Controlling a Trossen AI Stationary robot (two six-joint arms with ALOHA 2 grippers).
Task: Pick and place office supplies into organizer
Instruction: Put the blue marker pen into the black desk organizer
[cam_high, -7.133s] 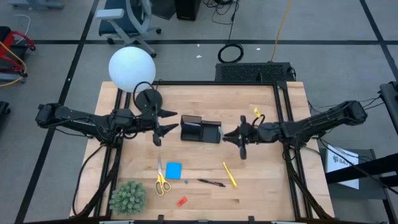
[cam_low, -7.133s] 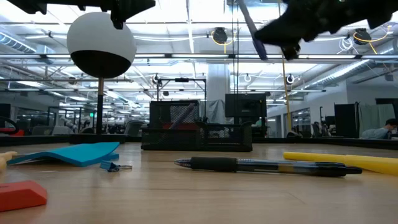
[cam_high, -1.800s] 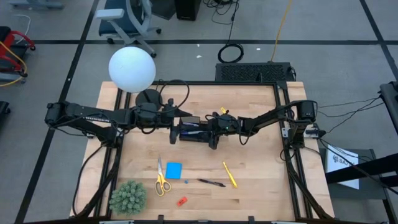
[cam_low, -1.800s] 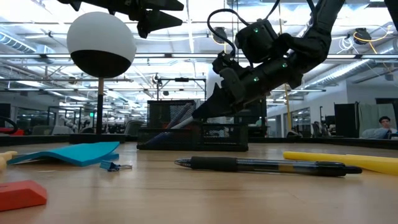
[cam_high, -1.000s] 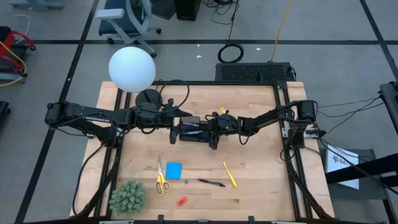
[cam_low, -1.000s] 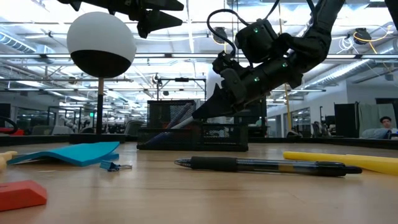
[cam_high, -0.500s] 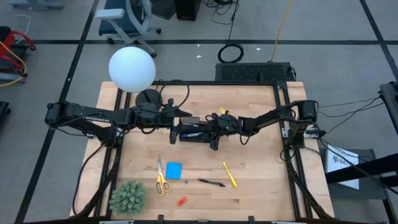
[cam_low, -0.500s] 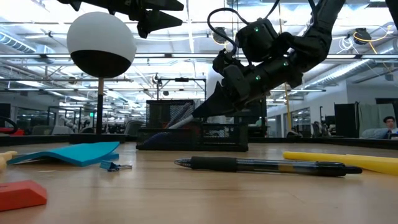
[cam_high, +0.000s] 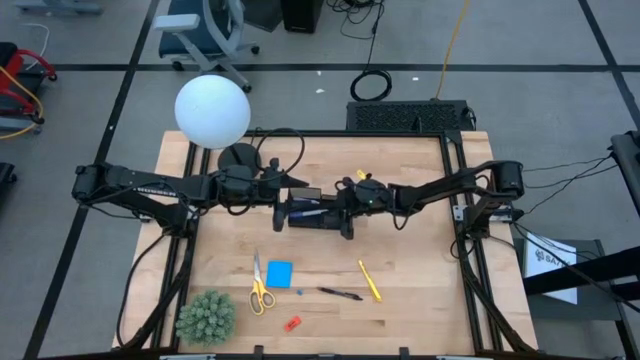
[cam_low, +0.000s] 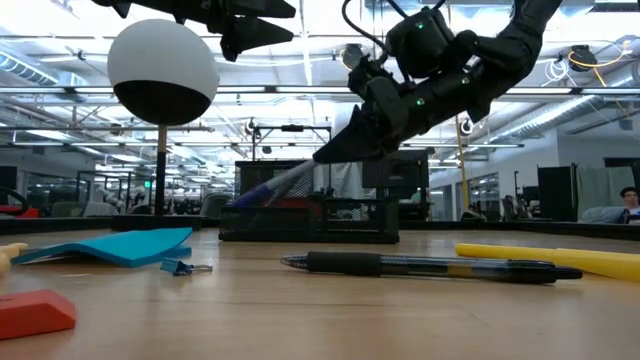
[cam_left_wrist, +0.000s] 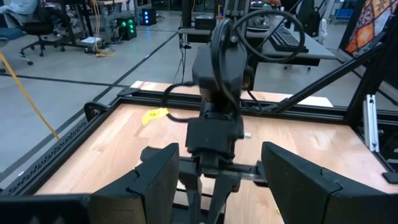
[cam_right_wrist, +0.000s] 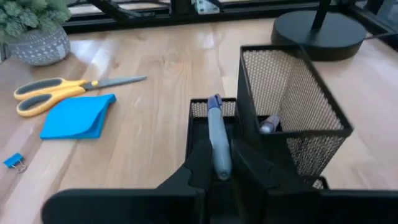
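Note:
The black mesh organizer (cam_high: 312, 213) stands mid-table. My right gripper (cam_right_wrist: 219, 171) hangs just above its lower section (cam_right_wrist: 200, 115), shut on a bluish-purple pen (cam_right_wrist: 217, 134) that passes beside the taller mesh section (cam_right_wrist: 289, 106). In the low view the pen (cam_low: 285, 182) slopes down toward the table's left. My left gripper (cam_high: 281, 196) hovers open above the organizer's left end, holding nothing. The yellow-handled scissors (cam_high: 258, 285), blue note pad (cam_high: 279, 273), yellow pen (cam_high: 370, 280), black pen (cam_high: 340, 294) and red piece (cam_high: 292, 323) lie flat on the near half of the table. My right gripper pinches the pen's rear part (cam_right_wrist: 219, 163) between its two fingers. The fingers come from the table's right, slanting slightly down, and the pen runs on along them. Its free end (cam_low: 243, 198) is the lowest part, held above the table at the organizer.
A white globe lamp (cam_high: 212, 110) with a round black base (cam_high: 238, 158) stands at the far left. A green spiky plant (cam_high: 206, 316) sits at the near left corner. A small blue clip (cam_right_wrist: 13, 162) lies by the note pad. Bare wood lies right of the organizer.
My right gripper has come down with the pen. The pen's free end, which was up in the air, now stands lower, at the organizer; the pen has turned to slope down toward the left.

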